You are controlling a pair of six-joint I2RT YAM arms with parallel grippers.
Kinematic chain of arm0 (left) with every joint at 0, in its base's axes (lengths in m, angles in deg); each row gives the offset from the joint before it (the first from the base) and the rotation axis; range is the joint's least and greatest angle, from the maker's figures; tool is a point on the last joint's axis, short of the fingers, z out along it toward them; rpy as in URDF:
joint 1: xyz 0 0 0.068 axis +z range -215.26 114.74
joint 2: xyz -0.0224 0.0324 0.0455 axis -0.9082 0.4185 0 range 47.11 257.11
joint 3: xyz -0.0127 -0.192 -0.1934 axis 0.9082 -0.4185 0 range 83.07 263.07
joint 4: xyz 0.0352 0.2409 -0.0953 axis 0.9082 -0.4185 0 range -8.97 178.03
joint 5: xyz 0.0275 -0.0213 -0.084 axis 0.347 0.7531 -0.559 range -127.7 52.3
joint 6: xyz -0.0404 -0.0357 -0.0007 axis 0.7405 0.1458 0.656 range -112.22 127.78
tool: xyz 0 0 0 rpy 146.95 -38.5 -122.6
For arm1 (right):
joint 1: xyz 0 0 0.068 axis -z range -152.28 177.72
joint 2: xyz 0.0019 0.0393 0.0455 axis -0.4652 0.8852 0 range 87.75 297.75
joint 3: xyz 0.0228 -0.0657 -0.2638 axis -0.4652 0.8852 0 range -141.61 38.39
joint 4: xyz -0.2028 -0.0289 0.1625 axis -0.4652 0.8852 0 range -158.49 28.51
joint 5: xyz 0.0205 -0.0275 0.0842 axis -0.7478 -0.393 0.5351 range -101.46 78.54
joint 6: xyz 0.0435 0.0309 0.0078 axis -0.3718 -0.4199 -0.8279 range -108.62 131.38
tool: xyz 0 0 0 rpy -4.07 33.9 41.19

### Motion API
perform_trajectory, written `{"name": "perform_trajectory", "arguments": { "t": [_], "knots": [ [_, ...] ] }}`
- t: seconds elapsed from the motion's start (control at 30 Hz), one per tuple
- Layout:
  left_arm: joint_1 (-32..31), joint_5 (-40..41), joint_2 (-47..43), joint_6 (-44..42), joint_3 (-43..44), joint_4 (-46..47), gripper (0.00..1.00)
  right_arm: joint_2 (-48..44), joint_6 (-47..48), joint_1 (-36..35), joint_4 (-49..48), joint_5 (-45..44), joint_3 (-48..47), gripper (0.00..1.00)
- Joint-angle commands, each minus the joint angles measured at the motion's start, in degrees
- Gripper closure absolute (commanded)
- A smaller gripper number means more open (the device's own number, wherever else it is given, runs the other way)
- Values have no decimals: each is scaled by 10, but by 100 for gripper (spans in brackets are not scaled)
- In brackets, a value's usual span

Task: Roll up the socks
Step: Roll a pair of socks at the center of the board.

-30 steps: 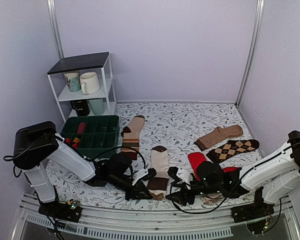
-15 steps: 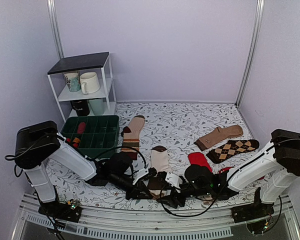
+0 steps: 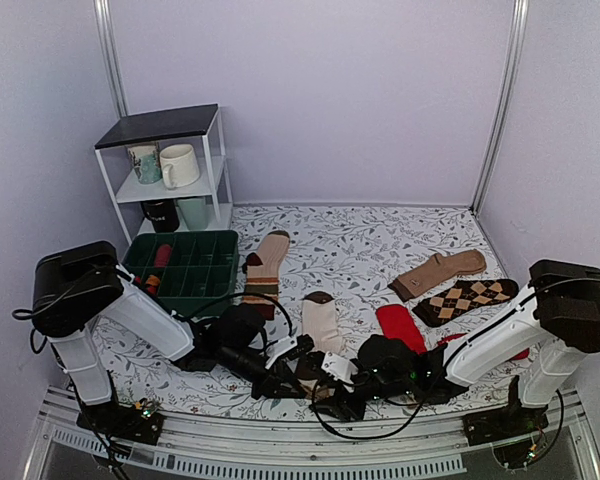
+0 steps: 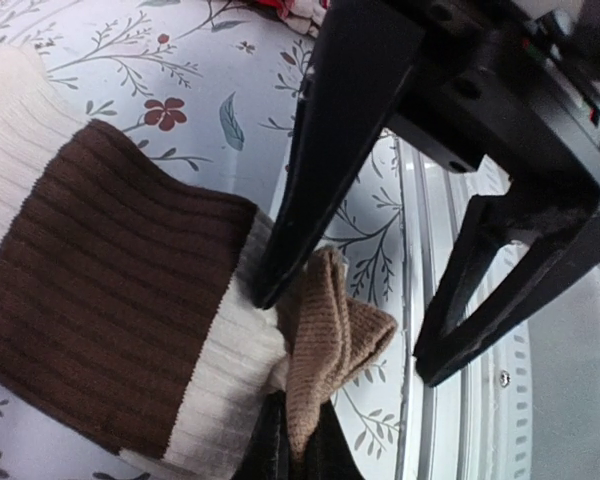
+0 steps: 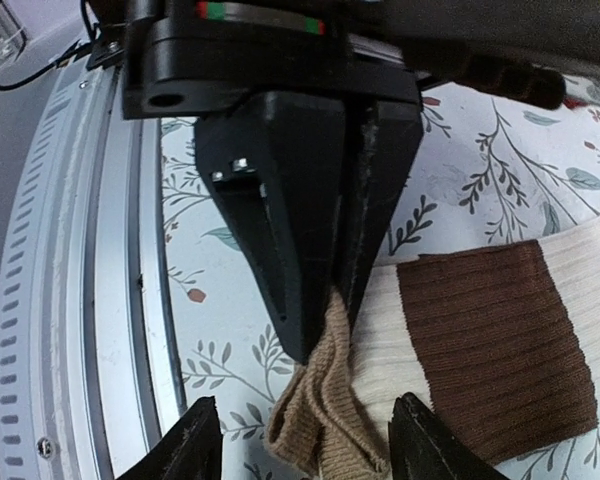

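Our left gripper (image 5: 330, 305) is pinched tight on the tan cuff (image 4: 325, 340) of the sock (image 3: 321, 325), which bunches up there. Our right gripper (image 5: 310, 440) stands spread, one finger on either side of that cuff. We see the sock lying by the counter's (image 3: 380, 240) near edge, about midway along it.
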Motion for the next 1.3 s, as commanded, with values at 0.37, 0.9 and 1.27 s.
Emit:
{"name": "perform_trajectory", "arguments": {
  "t": [0.37, 0.9, 1.27],
  "knots": [
    [3, 69, -19, -11, -18, -22, 80, 9, -73, 4, 72, -53, -6, 100],
    [-19, 156, -195, -211, -107, 100, 57, 54, -209, 157, 150, 248, -7, 100],
    [-52, 128, -126, -292, -38, 34, 57, 99, -243, 184, 244, 299, -60, 100]
  ]
}}
